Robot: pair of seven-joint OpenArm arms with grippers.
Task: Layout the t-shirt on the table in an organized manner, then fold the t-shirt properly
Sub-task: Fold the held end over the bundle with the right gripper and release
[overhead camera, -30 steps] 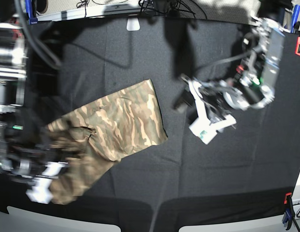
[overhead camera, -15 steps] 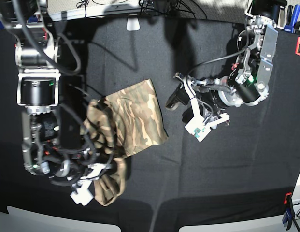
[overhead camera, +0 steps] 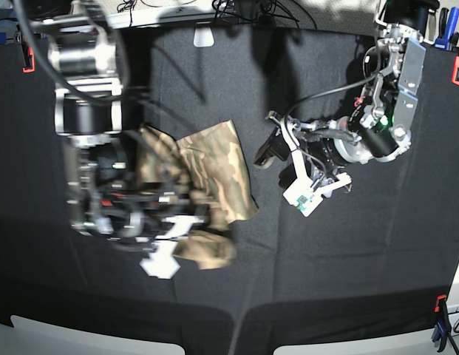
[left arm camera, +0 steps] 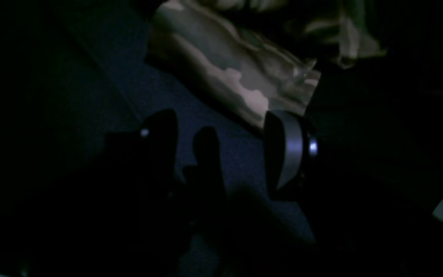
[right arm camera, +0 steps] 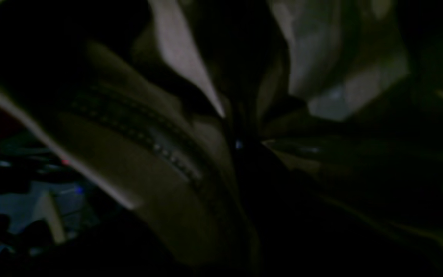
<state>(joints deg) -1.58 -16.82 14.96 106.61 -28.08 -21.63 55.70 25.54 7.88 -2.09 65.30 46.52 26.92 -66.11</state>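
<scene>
The camouflage t-shirt [overhead camera: 218, 166] lies bunched on the black table [overhead camera: 340, 266], left of centre. My right gripper [overhead camera: 179, 240] is shut on a gathered part of it, and a fold of cloth [overhead camera: 211, 253] hangs beside the fingers. In the right wrist view the t-shirt [right arm camera: 175, 77] fills the frame, pinched at the gripper [right arm camera: 240, 146]. My left gripper [overhead camera: 307, 188] hovers open to the right of the t-shirt, apart from it. In the dim left wrist view the left gripper [left arm camera: 240, 154] is open over the table [left arm camera: 206, 111], with the t-shirt [left arm camera: 237, 73] just beyond its fingertips.
Red clamps [overhead camera: 26, 58] [overhead camera: 458, 70] and a blue clamp [overhead camera: 443, 37] hold the cloth at the far edge, and another clamp [overhead camera: 440, 314] sits at the near right corner. A white tag [overhead camera: 204, 37] and cables lie along the far edge.
The right arm has carried its gathered part of the t-shirt from the near left toward the centre, bunching it over the rest. The left arm shifted slightly left, then stayed still.
</scene>
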